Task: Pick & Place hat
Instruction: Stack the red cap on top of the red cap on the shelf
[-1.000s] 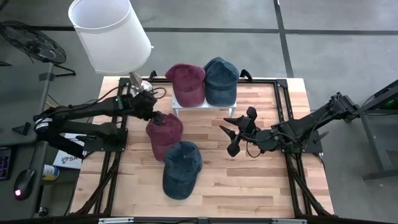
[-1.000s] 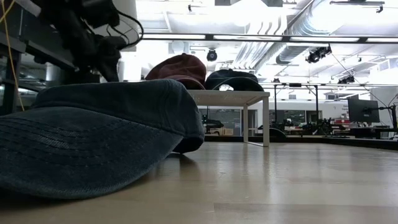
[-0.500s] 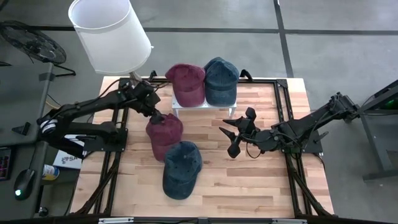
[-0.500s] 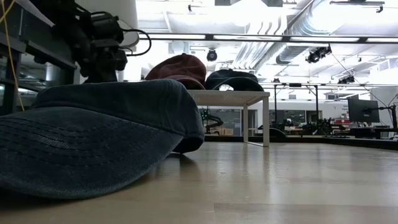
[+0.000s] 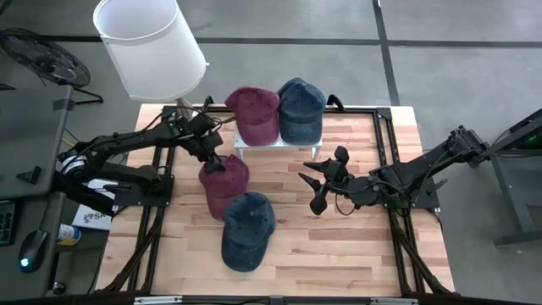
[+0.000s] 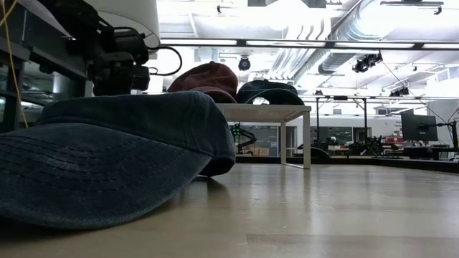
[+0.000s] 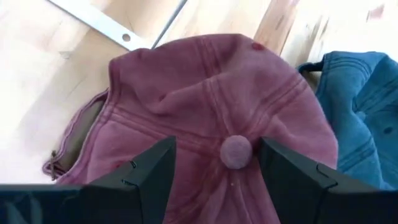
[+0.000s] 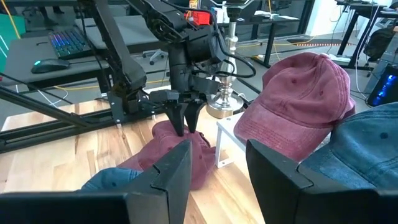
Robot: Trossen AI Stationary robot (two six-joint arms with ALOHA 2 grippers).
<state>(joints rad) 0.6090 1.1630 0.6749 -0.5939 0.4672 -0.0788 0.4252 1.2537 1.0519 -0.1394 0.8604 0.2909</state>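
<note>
A red hat (image 5: pixel 225 183) lies crown up on the wooden table, and a blue hat (image 5: pixel 247 230) lies just nearer, its crown against the red one. My left gripper (image 5: pixel 218 160) points steeply down over the red hat's crown, open. In the left wrist view its fingers stand either side of the top button (image 7: pixel 236 151). My right gripper (image 5: pixel 312 188) hangs open above the table's right half, holding nothing. A second red hat (image 5: pixel 252 113) and a second blue hat (image 5: pixel 301 108) rest on a small white stand (image 5: pixel 279 151) at the far side. My left gripper comes at the red hat's crown (image 7: pixel 211 118) from above, slanting down, one finger on each side of the top button. In the right wrist view its fingertips (image 8: pixel 184 129) reach the hat's top; whether they touch the cloth, I cannot tell.
A white lampshade (image 5: pixel 151 47) hangs over the table's far left corner, and its metal base (image 8: pixel 222 104) stands beside the stand. Bare wood lies along the near edge and to the right of the blue hat. The blue hat (image 6: pixel 107 158) fills the low view's left.
My left gripper has sunk onto the lying red hat's crown, rolling its wrist as it went. Its fingers have stayed open. The hats have not moved.
</note>
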